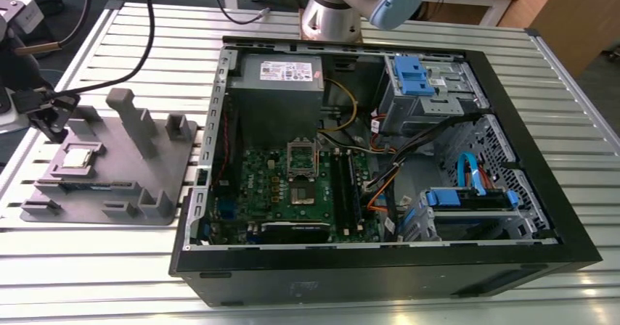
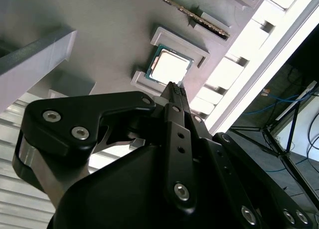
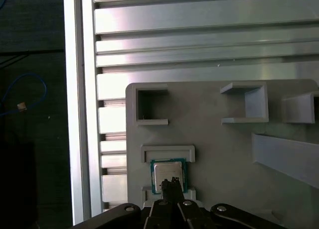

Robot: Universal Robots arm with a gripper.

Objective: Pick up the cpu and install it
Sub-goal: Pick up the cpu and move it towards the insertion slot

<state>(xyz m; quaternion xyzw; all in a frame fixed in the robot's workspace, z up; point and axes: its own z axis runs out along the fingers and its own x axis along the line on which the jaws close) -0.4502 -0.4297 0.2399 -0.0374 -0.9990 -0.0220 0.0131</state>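
The cpu (image 1: 78, 156) is a small square chip with a pale silver top. It lies flat in a shallow nest on the grey fixture plate (image 1: 116, 194), at the exterior view's left. My gripper (image 1: 54, 124) hovers just above the plate beside the chip. In both wrist views the thin black fingertips (image 2: 174, 91) (image 3: 172, 182) are pressed together, shut on nothing. They point at one edge of the cpu (image 2: 168, 68) (image 3: 166, 170), which still rests in its nest.
The open computer case (image 1: 542, 216) lies on the slatted metal table (image 1: 97, 267), with the green motherboard (image 1: 281, 194) and its open socket (image 1: 302, 158) inside. Tall grey posts (image 1: 131, 118) rise from the fixture plate near the gripper. Cables hang at the exterior view's far left.
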